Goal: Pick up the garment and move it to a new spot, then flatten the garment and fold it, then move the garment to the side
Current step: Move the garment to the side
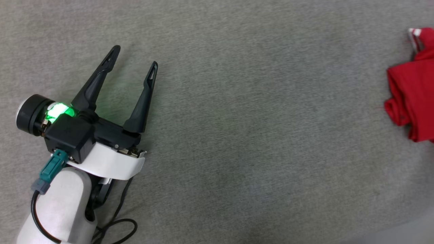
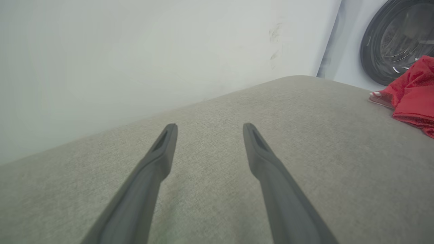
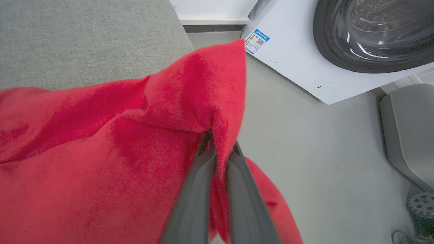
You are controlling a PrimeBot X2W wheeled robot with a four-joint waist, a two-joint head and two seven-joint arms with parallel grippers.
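Your left arm sits at the lower left of the head view, the pale forearm rising to a wrist housing with a green light lit. The left gripper [image 1: 135, 56] points up and slightly right across the grey fabric surface [image 1: 237, 135]. Its two dark fingers are spread wide with nothing between them (they do not touch the cloth below). The garment [image 1: 412, 91] is bunched at the far right edge of that view, well apart from the left gripper, with a scrap of red-white striped trim at its top. The left wrist view adds the surroundings: a pale wall [image 2: 135, 51] beyond the surface's far edge, and the red heap lying on the grey fabric in front of a dark round door. The right wrist view gives you the grip itself. The right gripper [image 3: 220, 140] has its fingers pressed almost together, pinching a fold of the red cloth. The fabric peaks above the tips and drapes away to the left and downward, covering the lower left of the view. Past the surface's edge you see a pale floor [image 3: 305, 162] and a white washing machine [image 3: 291, 64] with a small blue label. Its drum door [image 3: 373, 34] is dark, reflective glass, so you cannot tell what is inside the drum.
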